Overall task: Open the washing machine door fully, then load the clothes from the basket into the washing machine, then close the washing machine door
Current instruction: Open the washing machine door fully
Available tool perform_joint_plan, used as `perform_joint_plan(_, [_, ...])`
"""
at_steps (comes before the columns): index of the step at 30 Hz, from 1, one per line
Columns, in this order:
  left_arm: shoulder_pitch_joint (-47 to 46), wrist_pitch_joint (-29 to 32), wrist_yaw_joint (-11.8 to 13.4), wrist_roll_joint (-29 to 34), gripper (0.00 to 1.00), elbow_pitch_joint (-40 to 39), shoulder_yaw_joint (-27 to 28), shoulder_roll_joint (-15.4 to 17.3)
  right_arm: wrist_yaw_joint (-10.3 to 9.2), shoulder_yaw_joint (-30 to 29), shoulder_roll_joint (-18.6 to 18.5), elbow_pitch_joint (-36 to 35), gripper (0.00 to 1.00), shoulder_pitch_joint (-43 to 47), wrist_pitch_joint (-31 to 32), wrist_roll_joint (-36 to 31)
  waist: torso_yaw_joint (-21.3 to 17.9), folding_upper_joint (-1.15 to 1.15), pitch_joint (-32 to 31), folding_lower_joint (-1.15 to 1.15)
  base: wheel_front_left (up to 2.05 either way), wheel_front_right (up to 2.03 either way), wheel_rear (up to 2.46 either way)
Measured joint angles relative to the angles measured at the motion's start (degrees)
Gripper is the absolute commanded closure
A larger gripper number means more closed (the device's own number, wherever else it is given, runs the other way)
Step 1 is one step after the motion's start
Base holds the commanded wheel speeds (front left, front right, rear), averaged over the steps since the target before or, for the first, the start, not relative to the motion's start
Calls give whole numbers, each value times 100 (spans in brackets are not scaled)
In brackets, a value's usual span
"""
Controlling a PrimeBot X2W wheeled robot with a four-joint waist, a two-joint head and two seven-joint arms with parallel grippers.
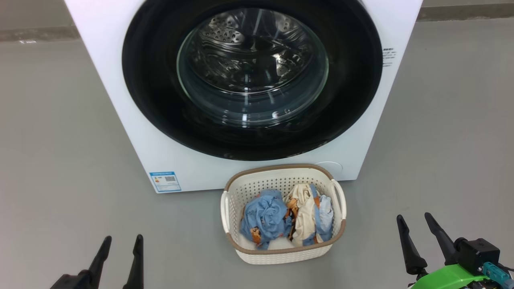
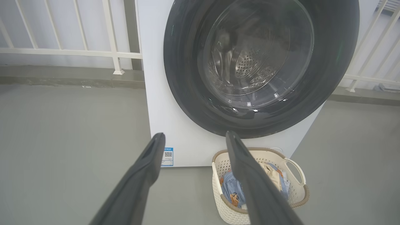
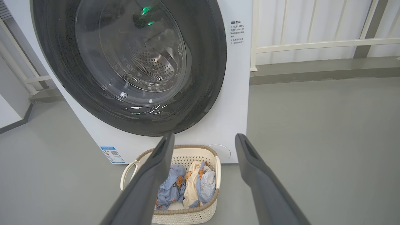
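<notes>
Both jaws clear of basket (image 1: 281,257)

The washing machine door (image 1: 148,80) has a glossy black rim and a clear, shiny glass centre; behind it the drum (image 1: 225,36) is perforated steel. The washing machine (image 1: 132,136) body is smooth white. At its 6 o'clock, the basket (image 1: 281,257) is matt cream plastic with a brown woven-look rim. The clothes (image 1: 265,216) are soft crumpled cloth. The floor (image 1: 60,140) is matt grey.

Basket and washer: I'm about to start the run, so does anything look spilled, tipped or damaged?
Nothing stands out. The basket stands upright before the washing machine, clothes all inside it; the door is slightly ajar, its glass unbroken.
</notes>
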Motion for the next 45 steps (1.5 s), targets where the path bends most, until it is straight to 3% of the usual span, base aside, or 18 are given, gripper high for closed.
perform_joint_plan(25, [-2,0,0,-8,0,-2,25,-2,0,-7,15,1,0,0,0,1,17,0,44,0,117,117,-234])
perform_joint_plan(29, [-4,-10,0,-252,0,-115,70,-88,0,-13,15,5,0,0,0,1,17,0,40,-1,101,100,-200])
perform_joint_plan(45, [-4,-10,-4,-271,0,-118,21,-51,0,19,73,44,0,-4,0,44,61,0,34,0,30,30,-61])
